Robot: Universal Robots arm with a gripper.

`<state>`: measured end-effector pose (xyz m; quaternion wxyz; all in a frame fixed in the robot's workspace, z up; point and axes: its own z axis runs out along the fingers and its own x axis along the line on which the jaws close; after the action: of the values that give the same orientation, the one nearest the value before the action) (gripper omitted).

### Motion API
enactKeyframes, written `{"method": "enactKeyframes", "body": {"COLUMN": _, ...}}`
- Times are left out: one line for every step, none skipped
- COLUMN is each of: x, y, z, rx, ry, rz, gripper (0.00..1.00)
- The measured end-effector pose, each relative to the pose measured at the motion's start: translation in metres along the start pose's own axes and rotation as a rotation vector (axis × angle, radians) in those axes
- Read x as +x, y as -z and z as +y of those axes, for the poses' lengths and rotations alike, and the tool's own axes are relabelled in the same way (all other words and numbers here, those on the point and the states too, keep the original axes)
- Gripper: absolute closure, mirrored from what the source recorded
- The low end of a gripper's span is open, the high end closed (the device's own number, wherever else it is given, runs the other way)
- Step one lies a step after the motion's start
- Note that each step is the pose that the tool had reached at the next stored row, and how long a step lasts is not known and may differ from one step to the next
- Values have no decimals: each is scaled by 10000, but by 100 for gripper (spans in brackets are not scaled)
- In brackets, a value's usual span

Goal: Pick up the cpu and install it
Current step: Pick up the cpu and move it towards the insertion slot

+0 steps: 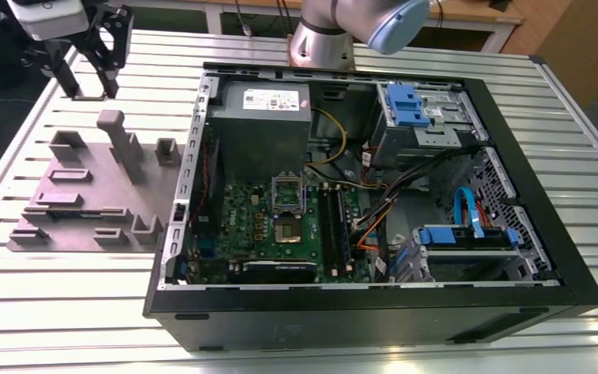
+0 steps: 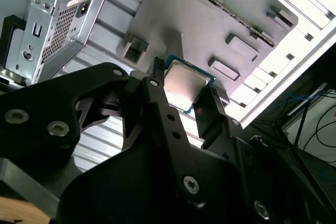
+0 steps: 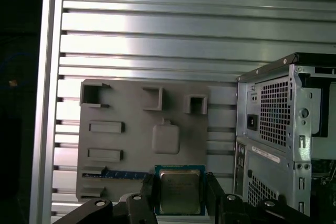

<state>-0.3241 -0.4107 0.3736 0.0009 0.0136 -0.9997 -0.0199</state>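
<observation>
A ribbed aluminium table (image 1: 60,312) carries everything in the exterior view. Taking that view as a clock face, an open black computer case (image 1: 382,319) fills the middle and the three o'clock side. Inside it lie a green motherboard (image 1: 247,226), a shiny rectangular metal socket frame (image 1: 286,191) and a grey power-supply box with a white label (image 1: 262,117). A flat grey moulded fixture tray (image 1: 81,202) lies at nine o'clock, just beside the case. The black two-fingered gripper (image 1: 89,92) hangs at eleven o'clock, above the table beyond the tray. The arm's grey base (image 1: 325,39) stands at twelve.

In the second wrist view, the gripper's fingers (image 2: 163,108) pinch the small square silvery cpu (image 2: 184,80) by two opposite edges. It is held clear of the tray, whose slots show behind it.

In the first wrist view, the cpu (image 3: 179,191) sits clamped between the fingers over the tray's edge, near a raised post with a rounded square top (image 3: 166,138). The case's perforated metal rear (image 3: 268,129) stands beside the tray.
</observation>
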Motion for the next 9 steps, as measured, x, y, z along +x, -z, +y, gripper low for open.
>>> {"method": "enactKeyframes", "body": {"x": -12, "y": 0, "z": 0, "rx": 0, "ry": 0, "rz": 0, "gripper": 53}}
{"method": "enactKeyframes", "body": {"x": -25, "y": 0, "z": -1, "rx": 0, "ry": 0, "rz": 0, "gripper": 53}}
{"method": "enactKeyframes", "body": {"x": -40, "y": 0, "z": -1, "rx": 1, "ry": 0, "rz": 0, "gripper": 53}}
{"method": "enactKeyframes", "body": {"x": -54, "y": 0, "z": -1, "rx": 0, "ry": 0, "rz": -1, "gripper": 53}}
{"method": "enactKeyframes", "body": {"x": -66, "y": 0, "z": -2, "rx": -1, "ry": 0, "rz": -1, "gripper": 53}}
{"method": "enactKeyframes", "body": {"x": -79, "y": 0, "z": -2, "rx": 0, "ry": 0, "rz": 0, "gripper": 53}}
{"method": "enactKeyframes", "body": {"x": -90, "y": 0, "z": -3, "rx": 0, "ry": 0, "rz": 0, "gripper": 53}}
{"method": "enactKeyframes", "body": {"x": -100, "y": 0, "z": -3, "rx": 0, "ry": 0, "rz": 0, "gripper": 53}}
{"method": "enactKeyframes", "body": {"x": -110, "y": 0, "z": -3, "rx": 0, "ry": 0, "rz": 0, "gripper": 53}}
